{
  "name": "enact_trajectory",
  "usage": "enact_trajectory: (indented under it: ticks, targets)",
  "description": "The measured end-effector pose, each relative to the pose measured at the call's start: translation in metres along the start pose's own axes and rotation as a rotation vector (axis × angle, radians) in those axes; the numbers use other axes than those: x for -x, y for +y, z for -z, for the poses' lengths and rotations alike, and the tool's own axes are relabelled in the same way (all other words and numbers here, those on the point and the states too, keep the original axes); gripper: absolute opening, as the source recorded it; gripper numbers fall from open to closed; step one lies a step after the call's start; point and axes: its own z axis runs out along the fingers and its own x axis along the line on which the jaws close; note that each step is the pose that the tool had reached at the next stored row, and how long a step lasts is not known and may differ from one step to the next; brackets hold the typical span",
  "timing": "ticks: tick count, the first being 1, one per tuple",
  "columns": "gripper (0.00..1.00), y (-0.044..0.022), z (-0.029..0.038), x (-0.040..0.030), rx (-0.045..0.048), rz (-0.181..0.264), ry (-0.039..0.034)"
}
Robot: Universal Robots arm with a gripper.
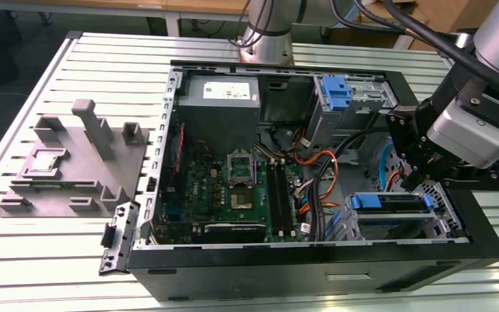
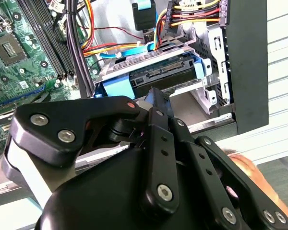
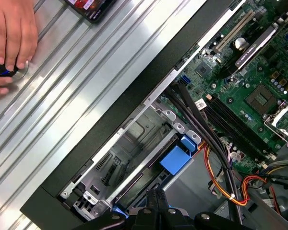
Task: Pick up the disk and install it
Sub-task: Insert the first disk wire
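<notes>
1. Exterior view: my gripper [image 1: 412, 185] hangs over the corner bay of the case [image 1: 319, 273], where the disk [image 1: 388, 202] lies in its blue frame. I judge pickup done and installing in hand.
2. Second wrist view: fingers clenched on nothing, tips just beside the disk's [image 2: 156, 72] connector edge; whether they touch, I cannot tell. Seating calls for a straight push.
3. First wrist view: cables [image 3: 201, 127] crowd the bay; a person's hand [image 3: 12, 33] rests on the table [image 3: 77, 86], well apart.
</notes>
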Motion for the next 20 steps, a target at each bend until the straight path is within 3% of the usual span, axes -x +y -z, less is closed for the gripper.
enact_trajectory:
  ticks: [6,17,20]
  targets:
    - [0.1,-0.0024,-0.0003,0.0,0.0,0.0,-0.0001]
    - [0.1,-0.0235,-0.0046,-0.0003,0.0002,0.001,0.0006]
    - [0.1,-0.0241,-0.0064,-0.0002,-0.0046,0.016,0.0074]
